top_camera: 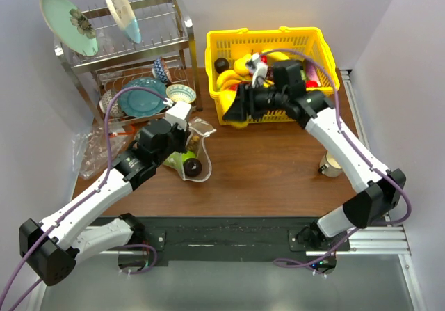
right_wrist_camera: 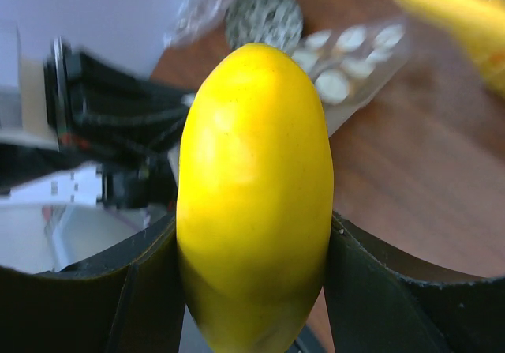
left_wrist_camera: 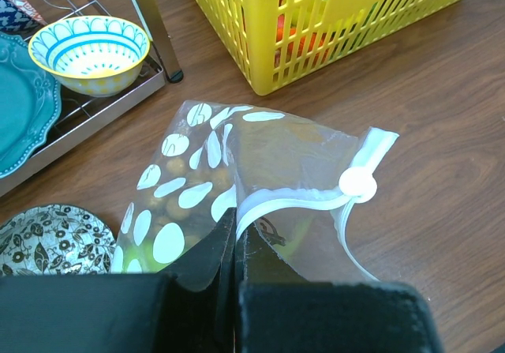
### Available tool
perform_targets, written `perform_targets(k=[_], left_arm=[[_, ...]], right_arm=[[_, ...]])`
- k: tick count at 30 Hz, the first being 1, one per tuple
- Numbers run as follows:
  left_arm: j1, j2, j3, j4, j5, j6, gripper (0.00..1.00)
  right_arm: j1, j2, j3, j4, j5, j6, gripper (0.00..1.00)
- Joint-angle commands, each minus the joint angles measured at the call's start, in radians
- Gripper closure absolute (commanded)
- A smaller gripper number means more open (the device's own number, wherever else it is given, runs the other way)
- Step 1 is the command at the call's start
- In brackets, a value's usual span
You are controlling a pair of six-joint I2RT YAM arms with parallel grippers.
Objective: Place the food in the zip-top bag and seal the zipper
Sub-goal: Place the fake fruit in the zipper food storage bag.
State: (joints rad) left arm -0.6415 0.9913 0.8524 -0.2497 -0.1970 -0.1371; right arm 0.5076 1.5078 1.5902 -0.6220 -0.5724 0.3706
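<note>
The zip-top bag (left_wrist_camera: 284,155) is clear with white oval spots and stands on the table in front of the basket; it also shows in the top view (top_camera: 198,151). Its white zipper strip (left_wrist_camera: 292,203) ends in a round slider (left_wrist_camera: 357,185). Tan-brown balls (left_wrist_camera: 185,191) and a green fruit (left_wrist_camera: 150,250) show through its wall. My left gripper (left_wrist_camera: 235,234) is shut on the bag's mouth edge. My right gripper (right_wrist_camera: 252,227) is shut on a smooth yellow oval fruit (right_wrist_camera: 252,187) and holds it at the basket's front left corner (top_camera: 240,113).
The yellow basket (top_camera: 278,36) holds bananas and other toys at the back. A metal dish rack (top_camera: 125,53) with plates and a striped bowl (left_wrist_camera: 88,53) stands at the back left. A small cup (top_camera: 331,163) sits on the right. Crumpled plastic (top_camera: 90,151) lies at the left edge.
</note>
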Motion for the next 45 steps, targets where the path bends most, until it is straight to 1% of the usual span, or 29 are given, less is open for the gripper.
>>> perform_targets(k=[1, 4, 6, 10, 11, 13, 17, 24, 26, 31, 32, 34, 35, 36, 37, 38, 40, 41, 44, 45], left_arm=[[0.006, 0.0, 0.002, 0.044, -0.022, 0.016, 1.0], [0.006, -0.003, 0.004, 0.043, -0.024, 0.017, 1.0], [0.006, -0.005, 0.005, 0.043, -0.022, 0.017, 1.0], [0.008, -0.005, 0.007, 0.041, -0.009, 0.016, 1.0], [0.008, -0.005, 0.008, 0.04, -0.002, 0.013, 1.0], [0.008, -0.008, 0.008, 0.04, 0.005, 0.011, 1.0], [0.008, -0.01, 0.004, 0.038, 0.025, 0.001, 1.0], [0.008, -0.01, 0.008, 0.04, 0.06, -0.016, 1.0], [0.008, -0.013, 0.01, 0.038, 0.064, -0.018, 1.0], [0.008, -0.023, 0.01, 0.038, 0.071, -0.016, 1.0], [0.008, -0.025, 0.01, 0.038, 0.071, -0.016, 1.0], [0.008, -0.026, 0.008, 0.038, 0.076, -0.018, 1.0], [0.009, -0.026, 0.01, 0.038, 0.079, -0.019, 1.0], [0.008, -0.026, 0.01, 0.036, 0.08, -0.021, 1.0], [0.008, -0.026, 0.007, 0.036, 0.083, -0.022, 1.0], [0.006, -0.026, 0.008, 0.038, 0.085, -0.025, 1.0], [0.008, -0.023, 0.008, 0.035, 0.088, -0.027, 1.0], [0.008, -0.022, 0.01, 0.033, 0.084, -0.029, 1.0], [0.008, -0.019, 0.014, 0.029, 0.08, -0.032, 1.0], [0.008, -0.016, 0.017, 0.027, 0.076, -0.035, 1.0]], right_arm=[[0.112, -0.087, -0.114, 0.025, -0.044, 0.02, 0.46], [0.196, -0.115, -0.246, 0.108, -0.047, 0.094, 0.46], [0.267, -0.118, -0.275, 0.146, -0.017, 0.135, 0.46], [0.348, -0.107, -0.357, 0.237, 0.003, 0.23, 0.46], [0.365, -0.104, -0.369, 0.286, 0.005, 0.246, 0.46], [0.376, -0.09, -0.392, 0.326, 0.016, 0.289, 0.46], [0.387, -0.031, -0.381, 0.387, 0.045, 0.327, 0.46], [0.388, 0.083, -0.319, 0.418, 0.121, 0.401, 0.45], [0.387, 0.094, -0.309, 0.433, 0.155, 0.419, 0.43], [0.385, 0.1, -0.32, 0.485, 0.267, 0.481, 0.41], [0.385, 0.098, -0.322, 0.511, 0.308, 0.491, 0.41], [0.385, 0.098, -0.335, 0.548, 0.338, 0.528, 0.41], [0.385, 0.098, -0.343, 0.597, 0.357, 0.539, 0.41], [0.385, 0.101, -0.346, 0.607, 0.373, 0.547, 0.4], [0.384, 0.103, -0.342, 0.608, 0.391, 0.554, 0.36], [0.384, 0.112, -0.338, 0.607, 0.404, 0.556, 0.29], [0.382, 0.123, -0.313, 0.593, 0.422, 0.548, 0.2], [0.382, 0.132, -0.303, 0.573, 0.428, 0.541, 0.11], [0.382, 0.135, -0.289, 0.559, 0.431, 0.533, 0.04], [0.382, 0.134, -0.289, 0.556, 0.43, 0.528, 0.04]])
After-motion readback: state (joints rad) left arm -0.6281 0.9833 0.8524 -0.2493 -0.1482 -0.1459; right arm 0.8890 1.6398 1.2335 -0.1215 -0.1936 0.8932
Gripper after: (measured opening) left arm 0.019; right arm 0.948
